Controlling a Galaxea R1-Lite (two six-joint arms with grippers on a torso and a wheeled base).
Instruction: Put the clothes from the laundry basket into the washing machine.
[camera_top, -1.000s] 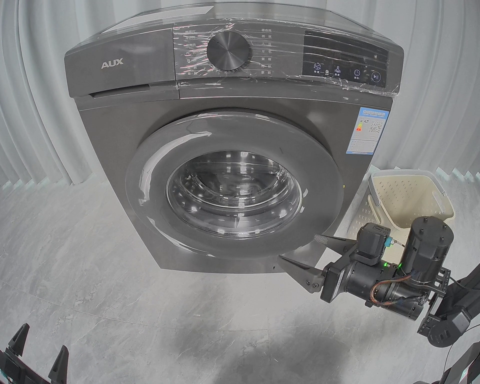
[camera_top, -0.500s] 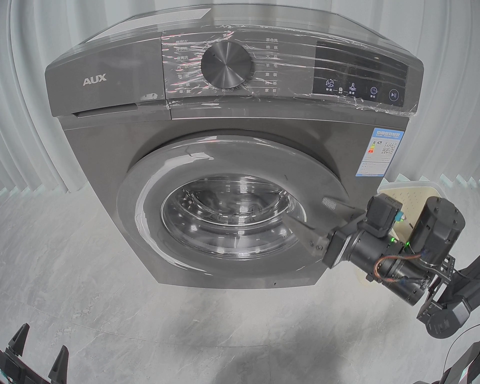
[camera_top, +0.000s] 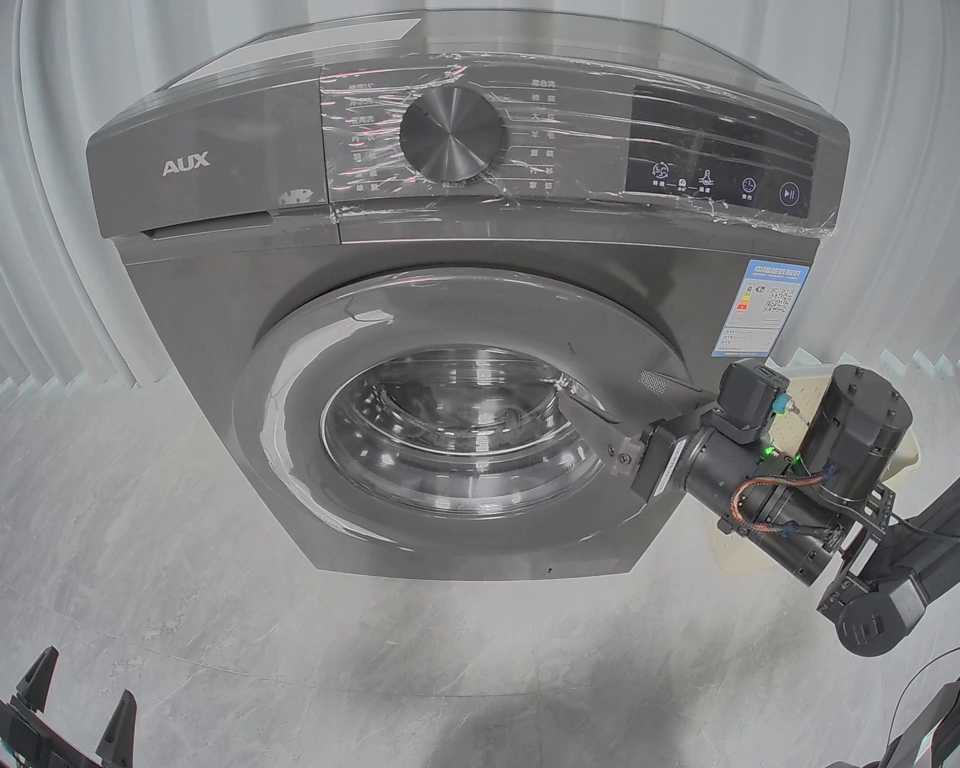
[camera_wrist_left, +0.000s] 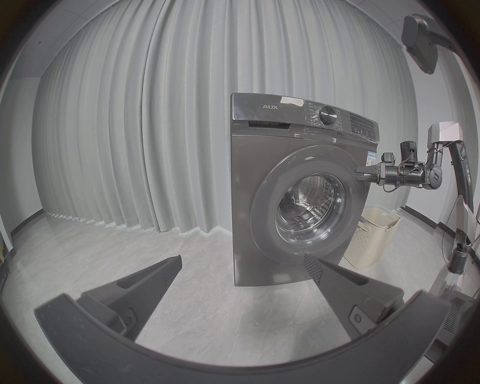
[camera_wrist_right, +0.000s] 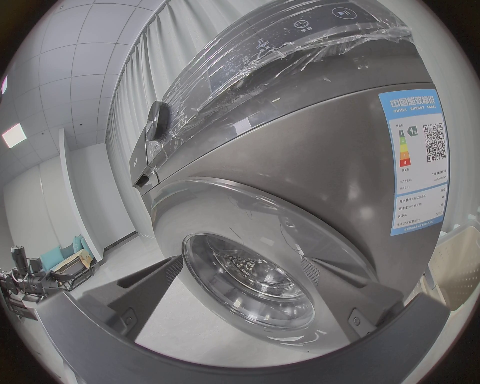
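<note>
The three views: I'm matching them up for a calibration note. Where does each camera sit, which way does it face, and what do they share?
Head view: on the robot's head, facing forward and down at the washing machine; right gripper at the right rim of the door, left gripper low left.
Left wrist view: low and farther back, facing the machine's front, framed by its open gripper.
Right wrist view: close to the door, looking across the machine's front, past its open gripper.
Shared: both wrist views show the laundry basket.
</note>
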